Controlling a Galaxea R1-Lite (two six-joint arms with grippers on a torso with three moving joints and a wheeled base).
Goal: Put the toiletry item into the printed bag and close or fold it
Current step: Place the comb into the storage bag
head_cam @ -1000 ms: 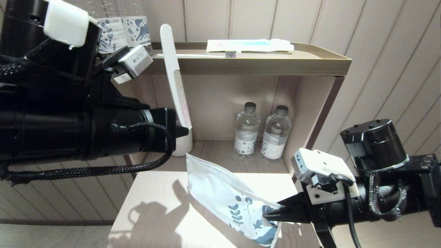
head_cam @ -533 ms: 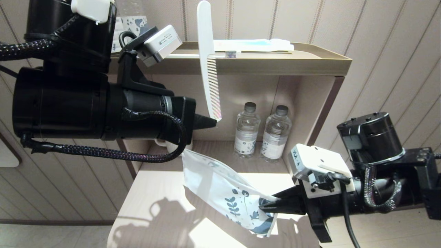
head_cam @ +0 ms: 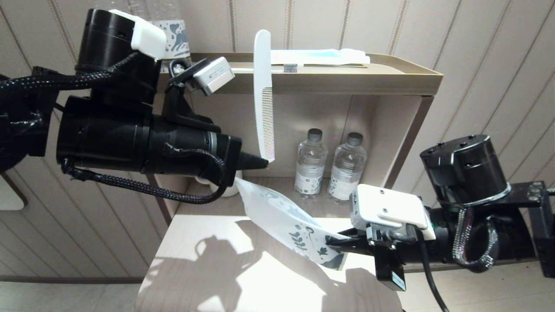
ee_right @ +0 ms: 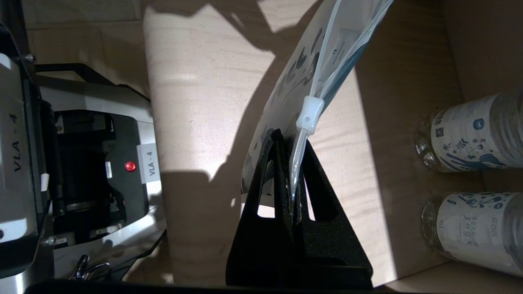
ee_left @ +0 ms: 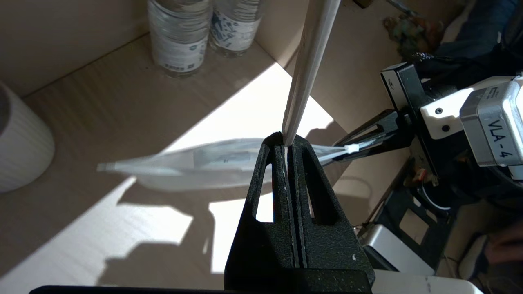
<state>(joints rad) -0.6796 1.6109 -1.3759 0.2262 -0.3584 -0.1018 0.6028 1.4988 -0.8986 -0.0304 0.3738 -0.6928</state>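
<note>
From the head view we find the left gripper (head_cam: 263,163) in front of the shelf opening, clamped on the lower end of a white comb (head_cam: 263,93) that stands nearly upright, its top showing above the tray (head_cam: 329,78). The left wrist view adds what the head cannot: the fingers (ee_left: 282,196) are pressed flat together with the comb (ee_left: 306,69) edge-on between them, and the bag (ee_left: 204,163) hangs just below, off the table (ee_left: 81,228).

Further right, the bag (head_cam: 286,216) slopes from its plain corner near the left gripper down to its printed end, where the right gripper (head_cam: 334,246) pinches it (the print is dark-blue leaves). The right wrist view shows the slider (ee_right: 309,115), sitting just past the closed fingers (ee_right: 282,192), with the bag's mouth (ee_right: 339,32) gaping slightly beyond it.

Two bottles (head_cam: 329,171) stand at the back of the shelf, right of the comb; a toothbrush packet (head_cam: 316,56) lies on the tray. A white cup (ee_left: 20,147) shows plainly in the left wrist view.
</note>
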